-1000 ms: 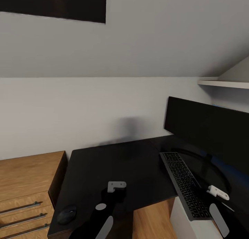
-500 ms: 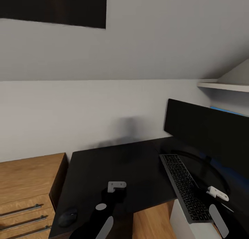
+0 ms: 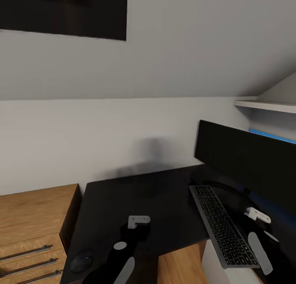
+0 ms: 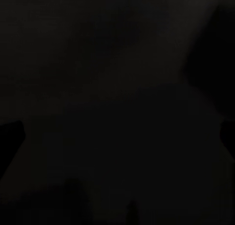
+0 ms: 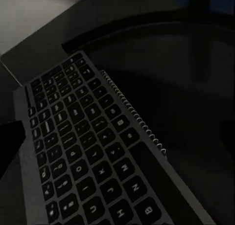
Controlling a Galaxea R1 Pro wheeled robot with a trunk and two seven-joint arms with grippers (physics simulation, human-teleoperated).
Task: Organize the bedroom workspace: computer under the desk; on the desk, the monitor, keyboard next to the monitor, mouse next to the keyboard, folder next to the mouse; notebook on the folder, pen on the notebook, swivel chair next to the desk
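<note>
The glossy black desk (image 3: 139, 197) fills the middle of the head view. On its right part stands the monitor (image 3: 246, 164), with the keyboard (image 3: 222, 226) in front of it, near end over the desk's edge. The mouse (image 3: 82, 262) lies at the near left corner. Below the keyboard shows a white-grey box (image 3: 216, 265), likely the computer. My right gripper (image 5: 122, 146) hangs open over the keyboard (image 5: 83, 151), where a wire spiral (image 5: 132, 112), perhaps the notebook's, runs along one long edge. My left gripper (image 4: 122, 142) stands open above the dark desktop. Pen and swivel chair are out of view.
A low wooden drawer cabinet (image 3: 33, 218) adjoins the desk's left end. The grey wall and sloped ceiling rise close behind, with a white shelf (image 3: 267, 105) at upper right. A blue strip (image 3: 271, 136) shows above the monitor; I cannot tell whether it is the folder.
The head view has tilted upward, so desk and cabinet sit lower in the picture. My right arm has risen a little over the keyboard. The left arm keeps its place.
</note>
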